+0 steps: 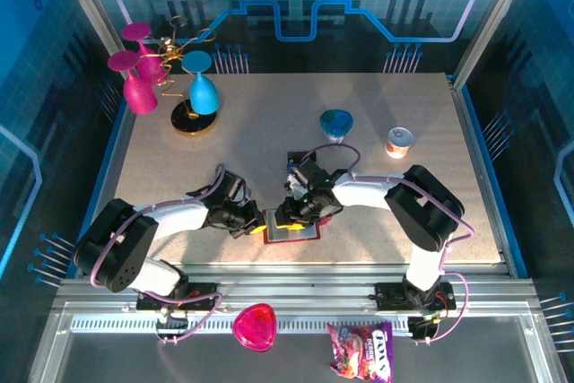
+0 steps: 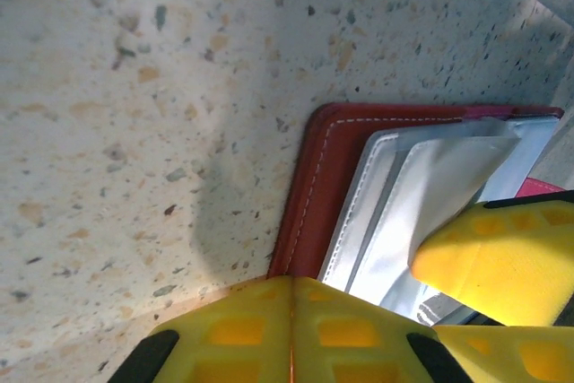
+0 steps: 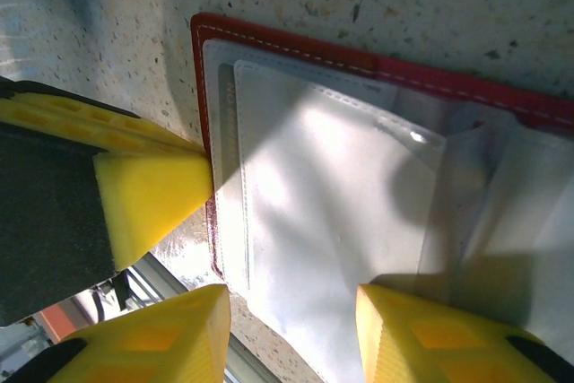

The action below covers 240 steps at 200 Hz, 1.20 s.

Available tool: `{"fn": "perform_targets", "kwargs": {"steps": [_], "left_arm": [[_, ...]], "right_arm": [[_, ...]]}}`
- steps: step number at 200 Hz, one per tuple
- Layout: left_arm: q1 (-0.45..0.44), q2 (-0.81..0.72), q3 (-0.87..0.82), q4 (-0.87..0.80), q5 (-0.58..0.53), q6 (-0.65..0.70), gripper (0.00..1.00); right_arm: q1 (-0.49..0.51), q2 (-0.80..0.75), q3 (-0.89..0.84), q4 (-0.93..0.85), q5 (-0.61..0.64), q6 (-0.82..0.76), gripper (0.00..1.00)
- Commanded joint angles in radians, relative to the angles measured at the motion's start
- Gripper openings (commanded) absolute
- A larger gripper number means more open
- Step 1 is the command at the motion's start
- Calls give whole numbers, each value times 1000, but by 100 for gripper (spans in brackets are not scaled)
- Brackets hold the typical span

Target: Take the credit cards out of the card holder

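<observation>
Pinning the card holder's (image 1: 292, 232) left edge with our clenched left gripper (image 2: 291, 311), we should ease the released right gripper (image 3: 291, 311) into its clear pockets (image 3: 332, 195).

White arms (image 1: 184, 215) with black joints (image 1: 426, 208), purple cables (image 1: 341, 147), yellow claw fingers (image 3: 421, 338).

The card holder (image 1: 292, 239) is laid open and flat on the counter (image 1: 260, 141), close to the near edge and about midway along it. A dark red cover with pale stitching along the rim is seen. Greyish clear pockets (image 3: 332, 195) are layered inside, overlapping one another. Whether any cards are held in them cannot be told.
</observation>
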Motion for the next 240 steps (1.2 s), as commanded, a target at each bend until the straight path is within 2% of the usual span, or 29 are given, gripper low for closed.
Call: {"fn": "perform_targets", "kwargs": {"steps": [1, 56, 133, 195, 240], "left_arm": [[-8, -31, 35, -71, -11, 8, 11], [-16, -79, 70, -63, 21, -47, 23], [-40, 60, 55, 82, 79, -92, 32], [-45, 96, 65, 106, 86, -97, 31], [-46, 79, 74, 96, 89, -98, 23]], "right_arm": [[-17, -17, -37, 34, -19, 27, 42], [-38, -27, -90, 114, -54, 51, 41], [-54, -32, -157, 215, -87, 89, 39], [-60, -24, -196, 288, -109, 127, 39], [-64, -32, -201, 302, -116, 137, 38]]}}
